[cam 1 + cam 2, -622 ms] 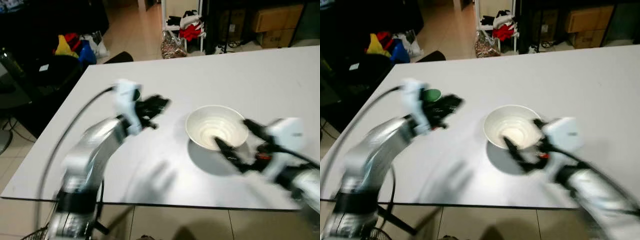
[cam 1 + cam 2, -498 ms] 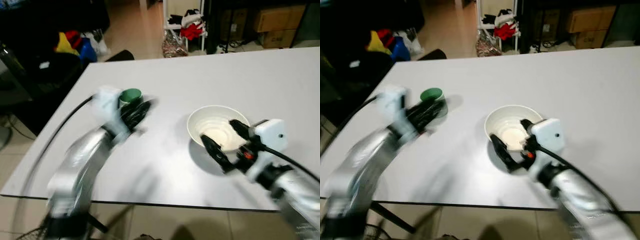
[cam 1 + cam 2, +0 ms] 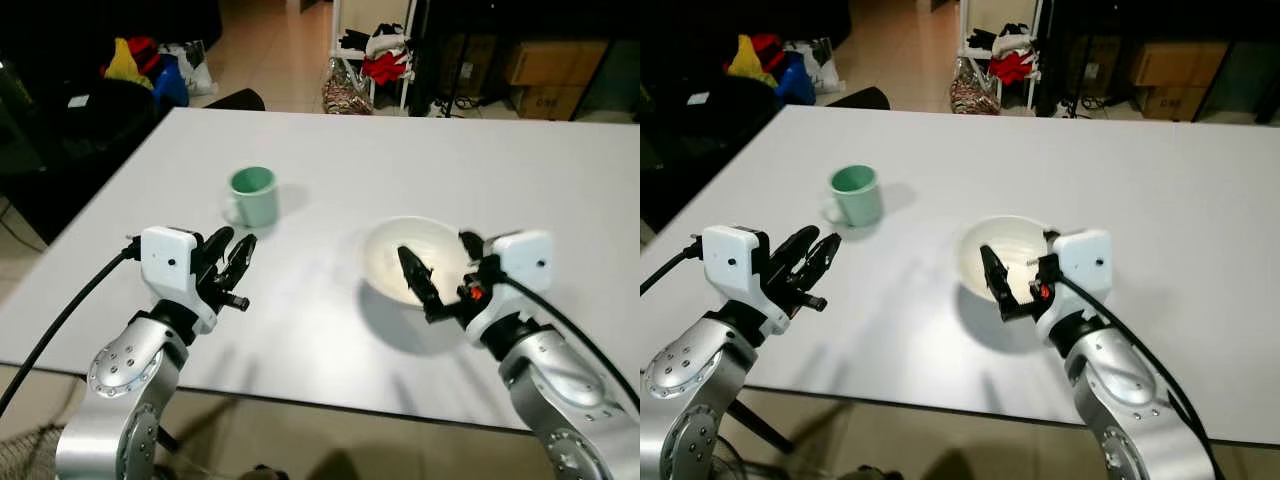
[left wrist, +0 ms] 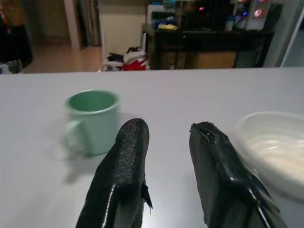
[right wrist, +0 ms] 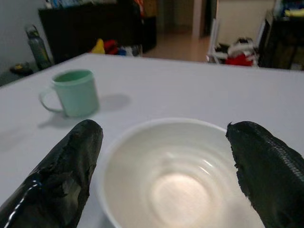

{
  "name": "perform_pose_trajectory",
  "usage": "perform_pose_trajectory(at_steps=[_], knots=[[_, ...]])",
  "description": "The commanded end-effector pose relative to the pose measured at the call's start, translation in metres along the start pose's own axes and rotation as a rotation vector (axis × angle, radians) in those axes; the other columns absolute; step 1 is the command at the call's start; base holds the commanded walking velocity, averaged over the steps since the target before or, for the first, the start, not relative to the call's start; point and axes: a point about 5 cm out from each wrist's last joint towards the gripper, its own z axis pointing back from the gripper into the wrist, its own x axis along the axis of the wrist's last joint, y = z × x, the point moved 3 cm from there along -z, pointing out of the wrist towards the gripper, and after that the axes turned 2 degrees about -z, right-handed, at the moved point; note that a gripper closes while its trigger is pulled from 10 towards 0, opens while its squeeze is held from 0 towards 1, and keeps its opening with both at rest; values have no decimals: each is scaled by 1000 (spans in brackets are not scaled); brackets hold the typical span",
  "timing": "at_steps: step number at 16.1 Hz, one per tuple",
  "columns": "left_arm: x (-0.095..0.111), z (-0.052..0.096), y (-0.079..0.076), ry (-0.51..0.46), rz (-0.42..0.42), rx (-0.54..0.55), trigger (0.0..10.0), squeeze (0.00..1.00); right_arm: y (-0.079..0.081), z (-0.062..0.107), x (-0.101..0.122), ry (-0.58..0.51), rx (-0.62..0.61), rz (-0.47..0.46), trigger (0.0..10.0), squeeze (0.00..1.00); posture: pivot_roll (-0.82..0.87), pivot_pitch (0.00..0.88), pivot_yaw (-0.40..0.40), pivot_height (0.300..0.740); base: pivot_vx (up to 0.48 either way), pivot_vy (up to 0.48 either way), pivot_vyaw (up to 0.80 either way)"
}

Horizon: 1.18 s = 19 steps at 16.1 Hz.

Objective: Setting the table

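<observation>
A pale green mug (image 3: 252, 195) stands upright on the white table (image 3: 520, 160), handle toward the near left. A white bowl (image 3: 412, 258) sits to its right, nothing in it. My left gripper (image 3: 236, 266) hovers open near the table's front edge, short of the mug, with nothing between its fingers (image 4: 124, 171). In the left wrist view the mug (image 4: 92, 121) lies ahead, apart from the fingertips. My right gripper (image 3: 441, 268) is open wide above the bowl, its fingers touching neither side of the bowl (image 5: 175, 175).
A dark chair (image 3: 235, 98) stands at the table's far left edge. Beyond it lie coloured clothes (image 3: 135, 65), a white rack with bags (image 3: 370, 60) and cardboard boxes (image 3: 555, 65). The table's far right part is bare.
My left gripper has drawn back from the green mug toward the table's front edge, leaving the mug standing. The right gripper stays at the bowl. The camera shifted.
</observation>
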Motion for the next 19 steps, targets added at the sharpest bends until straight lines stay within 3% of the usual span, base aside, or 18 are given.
perform_pose_trajectory(at_steps=[1, 4, 10, 17, 19], knots=[[5, 1, -1, -8, -17, 7, 10000, 110, 0, -2, 0, -12, -16, -5, 10000, 0, 88, 0, 47, 740, 0, -390, 0], [0, -4, -5, -5, -20, -3, 10000, 251, 0, -3, -4, -10, -46, -6, 10000, 0, 84, 0, 57, 740, 0, -386, 0], [-7, -5, -8, 17, -24, -25, 10000, 247, -1, 4, -6, -14, -94, 4, 10000, 0, 50, 0, 87, 740, 0, -384, 0], [-8, -5, -11, 2, -8, -31, 10000, 247, 4, 9, 0, -9, -83, 30, 10000, 0, 59, 0, 66, 740, 0, -371, 0], [-7, -1, -6, -1, 4, -4, 10000, 196, 5, 8, 0, -7, -74, 36, 10000, 0, 74, 0, 49, 740, 0, 0, 0]])
